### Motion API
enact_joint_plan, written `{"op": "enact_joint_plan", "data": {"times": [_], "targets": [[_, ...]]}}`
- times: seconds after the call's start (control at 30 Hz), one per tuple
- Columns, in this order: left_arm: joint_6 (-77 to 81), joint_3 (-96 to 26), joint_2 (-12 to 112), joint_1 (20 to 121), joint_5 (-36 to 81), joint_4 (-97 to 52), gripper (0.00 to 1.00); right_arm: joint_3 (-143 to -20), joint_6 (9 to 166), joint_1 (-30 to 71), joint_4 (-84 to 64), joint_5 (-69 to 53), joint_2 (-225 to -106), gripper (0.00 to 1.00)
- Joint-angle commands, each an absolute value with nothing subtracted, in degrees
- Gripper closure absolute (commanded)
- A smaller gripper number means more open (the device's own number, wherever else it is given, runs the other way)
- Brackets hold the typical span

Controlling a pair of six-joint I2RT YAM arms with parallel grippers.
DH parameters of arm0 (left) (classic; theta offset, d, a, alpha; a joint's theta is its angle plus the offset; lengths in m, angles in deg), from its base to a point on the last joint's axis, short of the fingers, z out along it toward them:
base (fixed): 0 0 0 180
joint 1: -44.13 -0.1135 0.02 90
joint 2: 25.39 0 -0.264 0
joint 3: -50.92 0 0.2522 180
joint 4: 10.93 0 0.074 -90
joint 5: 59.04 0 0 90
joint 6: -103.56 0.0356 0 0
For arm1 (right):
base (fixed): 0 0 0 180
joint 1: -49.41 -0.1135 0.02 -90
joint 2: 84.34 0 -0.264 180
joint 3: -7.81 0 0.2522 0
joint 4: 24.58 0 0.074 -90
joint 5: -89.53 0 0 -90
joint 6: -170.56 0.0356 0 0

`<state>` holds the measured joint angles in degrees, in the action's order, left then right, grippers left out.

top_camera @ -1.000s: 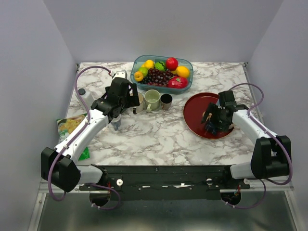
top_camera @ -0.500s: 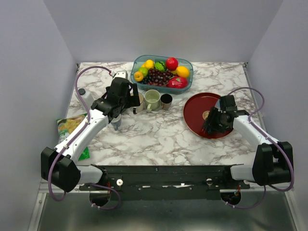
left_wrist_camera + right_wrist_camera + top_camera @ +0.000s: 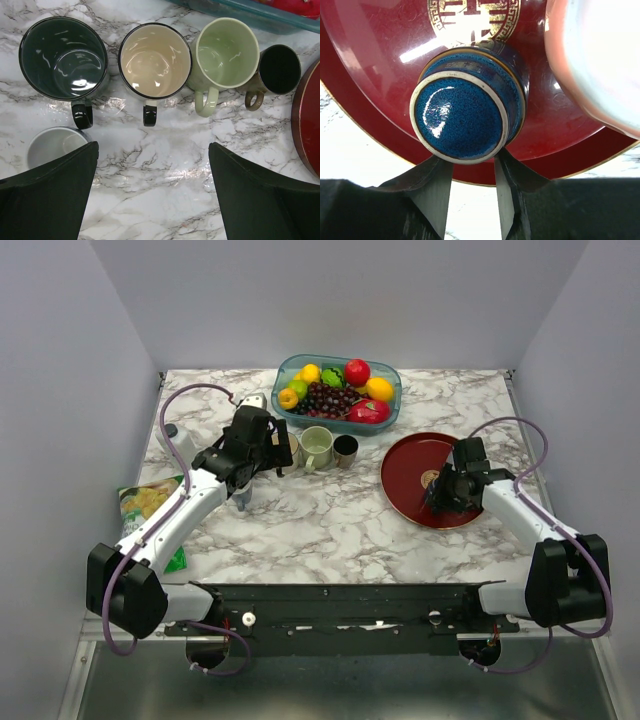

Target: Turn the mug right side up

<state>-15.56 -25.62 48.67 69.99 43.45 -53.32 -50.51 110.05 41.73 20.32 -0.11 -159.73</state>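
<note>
Mug: blue speckled glaze, base up, mouth down on the red plate at the right side of the marble tabletop.

Tabletop is white with grey veining, walled on three sides. Two arms reach in from the near edge.

Left arm stretches toward the far left. Left claw is released, fingers spread wide, nothing between them. It hangs over bare marble just near a row of cups.

Right arm bends in over the plate. Right claw has its two fingertips at the near edge of the mug's upturned base, one on each side, and they seem to touch it. The gap between them is narrower than the mug. Cannot tell whether it is clenched on the mug or only resting against it.

Teal fruit tub sits at the far middle, holding grapes, a red apple and yellow and green fruit.

The plate has a gold emblem at its centre and a thin gold rim. A pale, pink-edged shape is also on it beside the mug, too blurred to name.

Snack bag, green, lies at the left edge.

Row of upright cups, handles toward the arms: dark green cup, cream cup, pale green cup, small dark brown cup. A grey cup stands nearer, partly behind the left finger.
</note>
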Motion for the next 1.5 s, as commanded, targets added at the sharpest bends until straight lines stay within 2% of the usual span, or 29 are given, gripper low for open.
{"op": "enact_joint_plan", "data": {"times": [0.0, 0.1, 0.13, 0.23, 0.4, 0.53, 0.73, 1.0, 1.1, 1.2, 1.23, 1.3, 1.47], "targets": [[-16.9, -24.2, 48.3, 69.6, 41.8, -52.3, 0.01, -51.4, 109.0, 40.6, 18.5, 5.2, -159.6, 0.55], [-17.1, -23.8, 47.9, 69.6, 41.7, -52.1, 0.01, -51.5, 108.6, 39.0, 17.8, 7.5, -159.4, 0.52], [-17.1, -23.8, 47.9, 69.5, 41.7, -52.2, 0.01, -51.5, 108.4, 37.6, 17.3, 9.0, -159.3, 0.47], [-17.2, -23.8, 47.9, 69.5, 41.7, -52.3, 0.01, -51.5, 108.3, 34.9, 16.9, 12.0, -159.2, 0.42], [-17.2, -23.7, 47.9, 69.4, 41.7, -52.2, 0.01, -50.5, 108.8, 33.2, 15.8, 14.3, -159.2, 0.42], [-17.2, -23.7, 48.3, 69.4, 41.6, -52.1, 0.01, -50.7, 108.9, 32.4, 15.3, 15.3, -159.4, 0.52], [-17.1, -23.9, 48.5, 69.2, 41.2, -51.9, 0.01, -52.6, 110.3, 31.7, 17.3, 18.0, -161.9, 0.62], [-16.9, -24.0, 48.9, 68.8, 41.0, -51.7, 0.01, -53.2, 113.3, 30.6, 18.1, 21.0, -163.6, 0.64], [-16.8, -24.1, 48.9, 68.7, 40.9, -51.8, 0.01, -53.4, 114.0, 30.3, 18.0, 21.6, -164.0, 0.68], [-16.8, -24.1, 49.0, 68.6, 40.6, -51.7, 0.01, -53.9, 114.0, 30.2, 17.7, 21.7, -164.7, 0.81], [-16.8, -24.1, 49.0, 68.5, 40.6, -51.8, 0.01, -54.1, 114.0, 30.1, 17.9, 21.9, -164.9, 0.89], [-16.8, -24.1, 49.0, 68.4, 40.5, -51.8, 0.01, -54.2, 114.0, 30.2, 17.9, 21.9, -165.3, 0.98], [-16.8, -24.0, 48.9, 68.3, 40.3, -51.4, 0.01, -54.8, 113.9, 30.1, 18.2, 22.5, -164.7, 0.99]]}}
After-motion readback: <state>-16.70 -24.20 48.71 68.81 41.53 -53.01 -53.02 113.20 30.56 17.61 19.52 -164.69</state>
